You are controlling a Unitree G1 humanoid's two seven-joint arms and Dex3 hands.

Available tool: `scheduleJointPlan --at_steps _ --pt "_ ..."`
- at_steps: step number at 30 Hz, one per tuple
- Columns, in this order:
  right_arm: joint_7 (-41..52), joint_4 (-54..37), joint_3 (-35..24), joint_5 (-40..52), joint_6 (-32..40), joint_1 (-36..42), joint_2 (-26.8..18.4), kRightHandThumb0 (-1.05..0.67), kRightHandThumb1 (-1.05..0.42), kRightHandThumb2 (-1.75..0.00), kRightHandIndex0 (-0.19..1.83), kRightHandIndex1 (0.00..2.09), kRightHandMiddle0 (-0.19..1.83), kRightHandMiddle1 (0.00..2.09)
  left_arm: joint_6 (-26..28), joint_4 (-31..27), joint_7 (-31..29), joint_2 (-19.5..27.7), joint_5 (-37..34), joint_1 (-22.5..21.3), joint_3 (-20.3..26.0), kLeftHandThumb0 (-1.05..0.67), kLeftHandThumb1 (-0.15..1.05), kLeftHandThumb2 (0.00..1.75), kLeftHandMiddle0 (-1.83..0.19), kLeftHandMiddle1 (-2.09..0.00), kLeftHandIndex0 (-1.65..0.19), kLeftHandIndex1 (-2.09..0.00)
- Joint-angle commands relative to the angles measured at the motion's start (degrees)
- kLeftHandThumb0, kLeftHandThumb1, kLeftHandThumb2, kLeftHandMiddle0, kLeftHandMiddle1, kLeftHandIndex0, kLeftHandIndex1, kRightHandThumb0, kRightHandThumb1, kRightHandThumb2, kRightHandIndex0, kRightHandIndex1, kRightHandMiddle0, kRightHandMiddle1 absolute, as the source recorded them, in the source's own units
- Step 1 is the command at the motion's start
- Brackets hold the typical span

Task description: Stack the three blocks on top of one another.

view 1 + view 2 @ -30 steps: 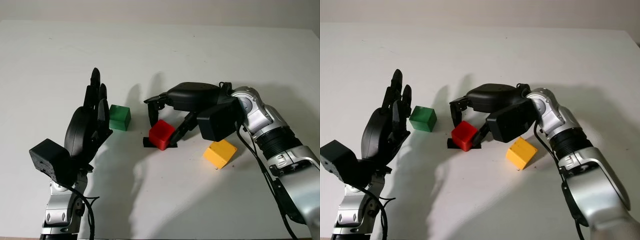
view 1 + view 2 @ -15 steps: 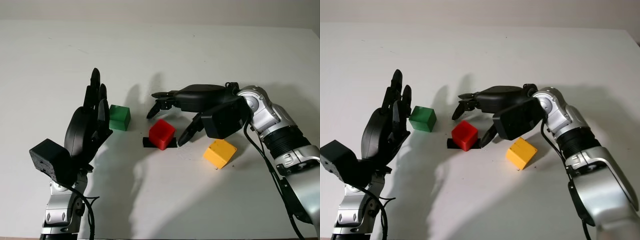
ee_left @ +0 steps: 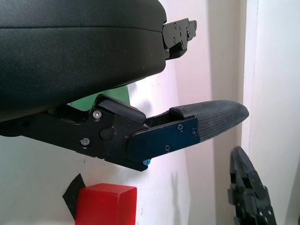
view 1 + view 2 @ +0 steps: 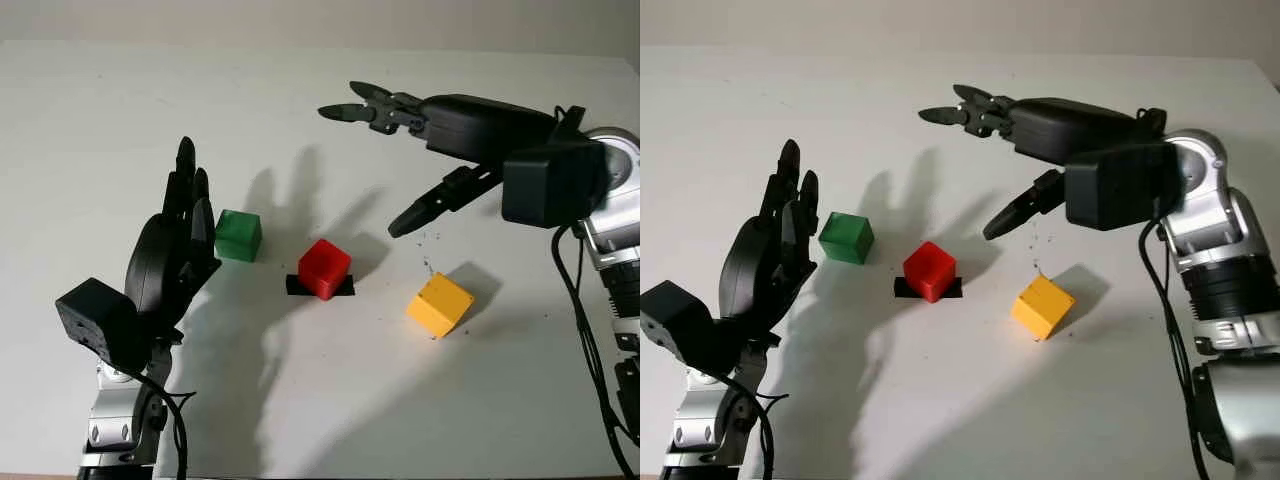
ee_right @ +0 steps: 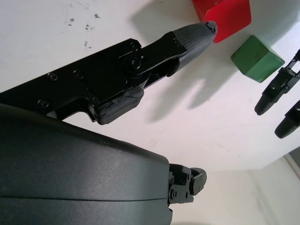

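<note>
A plain white matte tabletop [image 4: 330,400] fills the scene, running back to a pale wall along its far edge, and its surface carries a few small dark specks near the middle right. Three small cubes sit on it, none stacked: a green cube [image 4: 239,235] to the left, a red cube [image 4: 325,268] in the centre sitting on a flat patch of black tape [image 4: 296,286], and a yellow cube [image 4: 439,305] to the right, turned at an angle; all three stand apart from one another. The black three-fingered right hand [image 4: 400,150] hangs in the air above the table behind the red cube and the yellow cube, open and holding nothing, its long fingers pointing leftward, with shadows cast onto the white surface beneath. The black three-fingered left hand [image 4: 185,225] stands upright just left of the green cube, open and empty, fingertips pointing away from the robot. The left wrist view adds a close look at the red cube [image 3: 106,204] with a corner of tape beside it and a sliver of green behind the hand's shell. The right wrist view looks down past a textured fingertip [image 5: 192,40] at the red and green cubes [image 5: 257,58], and the left hand's fingertips [image 5: 272,93] appear at its edge.
</note>
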Motion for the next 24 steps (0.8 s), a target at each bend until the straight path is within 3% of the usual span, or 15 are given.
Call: scheduleJointPlan --at_steps 1,7,13,24 --pt "0.86 -3.86 -2.66 2.15 1.09 2.96 -2.81 -0.77 -0.91 -0.05 -0.16 0.04 0.10 0.26 -0.42 0.15 -0.57 0.51 -0.61 -0.43 0.36 -0.80 1.05 0.71 0.19 0.00 0.19 0.00" --pt "2.57 -13.72 -7.17 2.96 3.35 14.48 -9.19 -0.75 -0.92 -0.05 -0.13 0.05 0.17 0.20 0.81 -1.42 0.41 0.46 -0.27 -0.14 0.29 -0.81 1.05 0.70 0.19 0.00 0.19 0.00" --pt "4.28 -23.64 -12.17 6.59 9.97 27.62 -11.58 -0.69 -0.89 -0.04 -0.19 0.02 0.16 0.13 2.64 -3.17 0.74 0.78 -0.69 0.32 0.34 -0.81 1.05 0.70 0.19 0.00 0.19 0.00" --pt "5.84 -25.09 -13.60 8.17 5.40 36.74 -11.82 -0.70 -0.87 -0.05 -0.19 0.00 0.14 0.08 2.19 -3.08 0.24 0.61 -0.98 0.60 0.40 -0.80 1.05 0.69 0.19 0.00 0.19 0.00"
